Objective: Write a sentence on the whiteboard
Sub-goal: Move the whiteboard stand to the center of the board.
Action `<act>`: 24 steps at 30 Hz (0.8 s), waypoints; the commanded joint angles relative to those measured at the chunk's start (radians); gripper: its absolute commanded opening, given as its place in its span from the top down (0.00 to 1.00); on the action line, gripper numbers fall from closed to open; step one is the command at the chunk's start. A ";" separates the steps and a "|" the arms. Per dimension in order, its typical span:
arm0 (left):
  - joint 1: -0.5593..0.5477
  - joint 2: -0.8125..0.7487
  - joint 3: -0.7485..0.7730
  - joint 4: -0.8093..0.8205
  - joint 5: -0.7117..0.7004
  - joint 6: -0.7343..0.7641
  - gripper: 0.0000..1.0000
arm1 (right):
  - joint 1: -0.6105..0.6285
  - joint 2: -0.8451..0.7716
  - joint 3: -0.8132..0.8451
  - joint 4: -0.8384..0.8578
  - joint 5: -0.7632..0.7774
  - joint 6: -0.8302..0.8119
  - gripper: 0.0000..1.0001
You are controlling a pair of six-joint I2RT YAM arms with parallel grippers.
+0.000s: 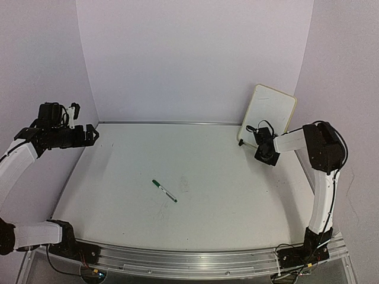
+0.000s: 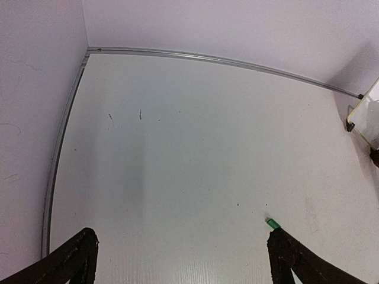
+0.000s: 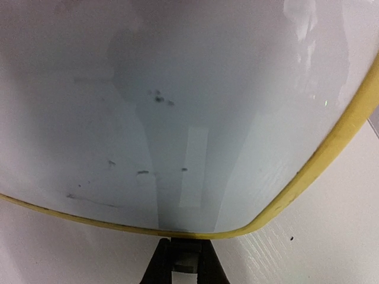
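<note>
The whiteboard (image 1: 269, 112), white with a pale yellow frame, leans upright against the back right wall. My right gripper (image 1: 250, 134) is at its lower right corner. In the right wrist view the board's face (image 3: 177, 89) fills the frame, and my right gripper (image 3: 185, 251) is shut on a small black foot just under the yellow frame. No sentence shows on the board, only a few dark specks. A slim white marker (image 1: 164, 191) with a green cap lies on the table, and its cap (image 2: 272, 223) shows beside the right finger of my left gripper. My left gripper (image 1: 95, 135) hangs open at the far left, holding nothing (image 2: 183, 239).
The white table (image 1: 225, 195) has a metal rail along its back and left edges (image 2: 59, 148). Walls stand close behind and on both sides. A corner of the whiteboard (image 2: 370, 118) shows at the right edge of the left wrist view.
</note>
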 commanded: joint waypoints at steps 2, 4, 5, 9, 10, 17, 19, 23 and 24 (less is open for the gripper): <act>0.003 0.010 0.000 0.038 0.005 0.008 0.01 | 0.056 -0.080 -0.086 0.017 -0.102 -0.070 1.00; 0.004 0.010 -0.003 0.040 0.005 0.007 0.00 | 0.072 -0.100 -0.126 0.046 -0.127 -0.085 1.00; 0.004 0.010 -0.005 0.041 0.006 0.006 0.01 | 0.081 -0.109 -0.144 0.055 -0.132 -0.092 1.00; 0.004 0.013 -0.007 0.044 0.011 0.005 0.01 | 0.137 -0.165 -0.199 0.080 -0.159 -0.109 1.00; 0.004 0.013 -0.007 0.044 0.012 0.004 0.01 | 0.153 -0.178 -0.208 0.082 -0.163 -0.113 1.00; 0.003 -0.006 -0.017 0.049 -0.021 0.000 0.01 | 0.259 -0.231 -0.242 0.076 -0.173 -0.134 1.00; 0.004 -0.010 -0.020 0.050 -0.029 0.000 0.01 | 0.290 -0.232 -0.241 0.073 -0.178 -0.140 1.00; 0.003 -0.006 -0.022 0.051 -0.032 0.000 0.01 | 0.354 -0.232 -0.236 0.067 -0.185 -0.144 1.00; 0.003 -0.003 -0.021 0.050 -0.031 0.000 0.01 | 0.370 -0.232 -0.235 0.063 -0.186 -0.141 1.00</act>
